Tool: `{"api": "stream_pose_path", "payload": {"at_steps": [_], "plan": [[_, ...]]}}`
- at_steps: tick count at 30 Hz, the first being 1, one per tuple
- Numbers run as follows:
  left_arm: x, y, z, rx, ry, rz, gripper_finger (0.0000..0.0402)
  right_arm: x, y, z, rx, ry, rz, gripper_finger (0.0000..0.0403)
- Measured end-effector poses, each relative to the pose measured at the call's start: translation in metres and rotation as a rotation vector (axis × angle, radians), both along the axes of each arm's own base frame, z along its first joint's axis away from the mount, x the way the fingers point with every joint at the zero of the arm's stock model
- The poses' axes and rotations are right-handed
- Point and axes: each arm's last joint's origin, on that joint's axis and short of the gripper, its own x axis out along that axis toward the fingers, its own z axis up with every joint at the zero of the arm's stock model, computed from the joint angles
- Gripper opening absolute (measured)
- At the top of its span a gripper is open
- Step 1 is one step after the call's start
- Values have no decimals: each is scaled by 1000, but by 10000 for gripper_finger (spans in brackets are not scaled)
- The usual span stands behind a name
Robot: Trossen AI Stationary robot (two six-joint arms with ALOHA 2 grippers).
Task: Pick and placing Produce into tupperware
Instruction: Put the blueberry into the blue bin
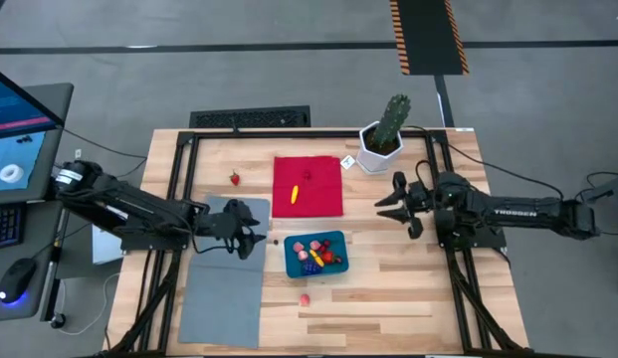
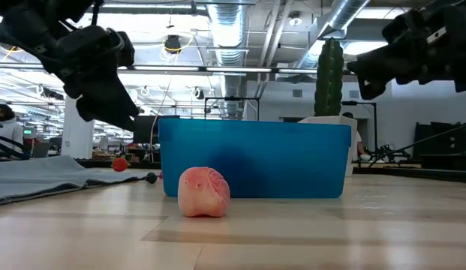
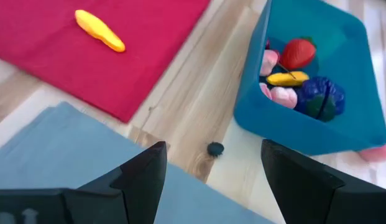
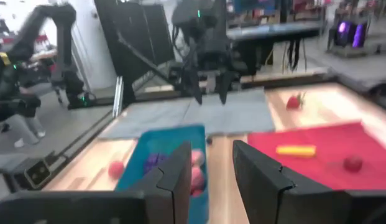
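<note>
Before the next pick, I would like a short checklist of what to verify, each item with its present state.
1. Left gripper open and empty, above the grey mat edge: ok.
2. Right gripper empty: ok; it hovers beside the cactus pot.
3. Tupperware upright, already holding several pieces: ok.
4. All produce inside: not ok. The yellow piece and a small red piece lie on the red cloth, a strawberry on bare wood, the pink piece in front of the container.
5. Small dark ball on the wood near the left gripper, produce or not: cannot tell.
</note>
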Motion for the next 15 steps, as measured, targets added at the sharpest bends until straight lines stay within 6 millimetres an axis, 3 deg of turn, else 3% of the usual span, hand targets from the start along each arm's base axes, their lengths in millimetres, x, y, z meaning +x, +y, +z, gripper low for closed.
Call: {"api": "stream_pose_path", "payload": {"at_steps": [15], "plan": [[25,5,-26,33,221,-41,251,15,-4,-18,45,121,18,143]]}}
